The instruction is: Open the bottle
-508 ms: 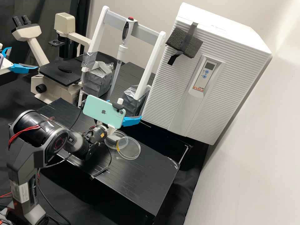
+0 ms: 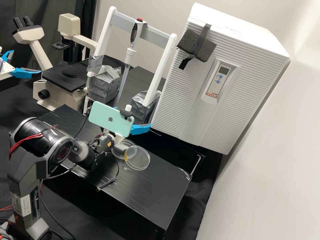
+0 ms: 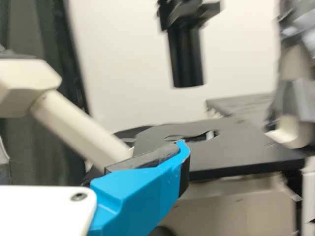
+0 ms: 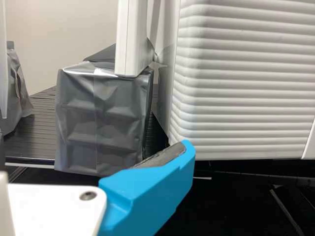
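We find the left gripper (image 2: 26, 61) released at the far left, beside the microscope (image 2: 50, 85). The right gripper (image 2: 133, 116) is likewise released, low by the grey taped block beside the big white unit. The phone clamp's white knob (image 2: 128, 107) shows at the top of the phone (image 2: 108, 118) on the right wrist.

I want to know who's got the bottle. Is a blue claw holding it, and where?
No. Both blue claws are open and empty.
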### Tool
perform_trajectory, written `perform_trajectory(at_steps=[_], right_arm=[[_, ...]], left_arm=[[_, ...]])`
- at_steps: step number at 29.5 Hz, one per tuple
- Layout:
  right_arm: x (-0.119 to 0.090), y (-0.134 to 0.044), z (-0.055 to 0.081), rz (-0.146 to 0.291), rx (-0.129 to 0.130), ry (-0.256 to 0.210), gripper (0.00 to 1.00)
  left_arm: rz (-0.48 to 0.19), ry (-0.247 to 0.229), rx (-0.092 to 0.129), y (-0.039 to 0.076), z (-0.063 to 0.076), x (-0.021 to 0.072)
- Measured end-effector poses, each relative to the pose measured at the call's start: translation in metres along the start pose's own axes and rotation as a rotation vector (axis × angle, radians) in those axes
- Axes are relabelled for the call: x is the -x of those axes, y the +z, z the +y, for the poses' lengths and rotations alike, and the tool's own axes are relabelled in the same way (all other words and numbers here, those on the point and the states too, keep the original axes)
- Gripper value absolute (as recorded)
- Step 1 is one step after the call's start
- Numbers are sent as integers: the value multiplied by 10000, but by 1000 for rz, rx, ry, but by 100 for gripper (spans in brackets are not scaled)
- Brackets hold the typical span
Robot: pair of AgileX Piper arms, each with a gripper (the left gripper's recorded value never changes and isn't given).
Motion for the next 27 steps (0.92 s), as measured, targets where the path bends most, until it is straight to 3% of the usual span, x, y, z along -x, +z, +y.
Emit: perform_trajectory(at_steps=[5,8,11,15,18,22,27], right_arm=[[0,0,0,0,0,0,100],[0,0,0,0,0,0,100],[0,0,0,0,0,0,100],[0,0,0,0,0,0,100],[0,0,0,0,0,0,100],[0,0,0,0,0,0,100],[0,0,0,0,0,0,100]], left_arm=[[-124,-8,-11,106,-110,54],[-188,-58,21,184,-223,98],[-234,-104,70,251,-303,145],[-301,-165,111,330,-387,241],[-371,-210,117,401,-426,338],[-428,-221,113,456,-401,406],[-444,-240,119,432,-413,445]])
